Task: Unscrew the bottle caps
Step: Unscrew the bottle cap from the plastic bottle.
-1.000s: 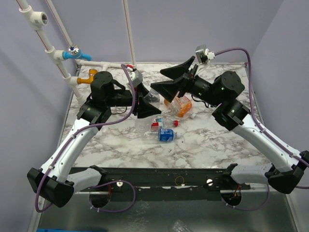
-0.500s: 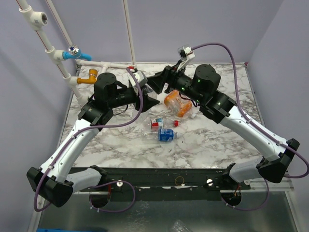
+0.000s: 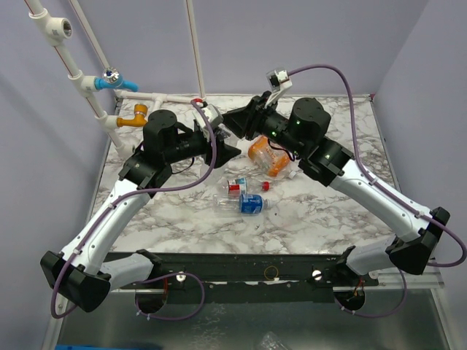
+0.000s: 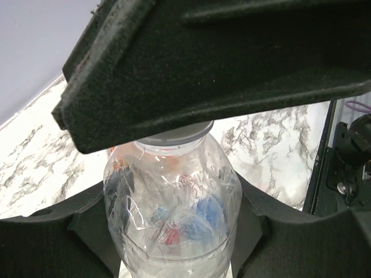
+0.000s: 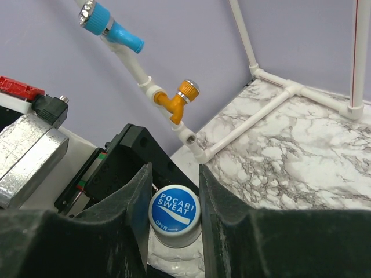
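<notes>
In the left wrist view my left gripper [image 4: 174, 234] is shut on a plain clear bottle [image 4: 171, 202], one finger on each side of its body. The bottle is held above the back of the table [image 3: 343, 219]. Its blue-and-white cap [image 5: 174, 214], printed POCARI SWEAT, sits between the fingers of my right gripper [image 5: 173, 200], which press on both sides of it. The two grippers meet tip to tip: left gripper [image 3: 221, 148], right gripper [image 3: 235, 125]. A blue-labelled bottle [image 3: 245, 204], a red-labelled bottle [image 3: 235, 186] and a squat orange bottle [image 3: 268, 157] lie on the marble.
A small red cap [image 3: 265, 185] is on the neck of the red-labelled bottle. A white pipe frame [image 3: 109, 120] with an orange valve [image 3: 135, 114] and a blue valve [image 3: 109, 79] runs along the back left. A black rail [image 3: 241, 266] edges the table front.
My right gripper swung left from above the orange bottle to the bottle in my left gripper and closed on its cap. The left arm barely moved.
</notes>
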Available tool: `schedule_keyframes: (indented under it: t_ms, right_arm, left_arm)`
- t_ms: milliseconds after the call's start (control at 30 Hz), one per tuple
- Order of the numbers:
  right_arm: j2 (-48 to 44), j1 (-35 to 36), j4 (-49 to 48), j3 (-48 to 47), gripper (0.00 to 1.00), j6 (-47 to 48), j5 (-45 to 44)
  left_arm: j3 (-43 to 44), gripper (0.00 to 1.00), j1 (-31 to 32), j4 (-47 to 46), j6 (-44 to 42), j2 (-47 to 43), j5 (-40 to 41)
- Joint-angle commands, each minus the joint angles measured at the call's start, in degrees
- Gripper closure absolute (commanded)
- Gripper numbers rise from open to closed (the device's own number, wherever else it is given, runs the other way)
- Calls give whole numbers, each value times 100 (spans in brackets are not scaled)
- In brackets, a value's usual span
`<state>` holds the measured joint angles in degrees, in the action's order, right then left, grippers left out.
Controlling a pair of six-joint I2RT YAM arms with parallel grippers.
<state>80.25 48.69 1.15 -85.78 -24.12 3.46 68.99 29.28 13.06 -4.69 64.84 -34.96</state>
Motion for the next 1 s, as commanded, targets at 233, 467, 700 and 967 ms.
schedule_keyframes:
  t_ms: [233,467,700,967]
  right_arm:
    - [-715,27,-1211,869,99,689,1706]
    - [-964,-16,-1727,835,100,621,4547]
    - [-941,-87,-1968,643,99,401,5860]
    - [-1173,-105,-689,264,12,1148,2406]
  left_arm:
    - [665,100,61,-408,956,94,-2093]
    - [947,100,61,-476,1661,118,-3657]
    - [1051,100,61,-585,2033,93,-4373]
    - [712,100,61,-556,1562,-92,-3023]
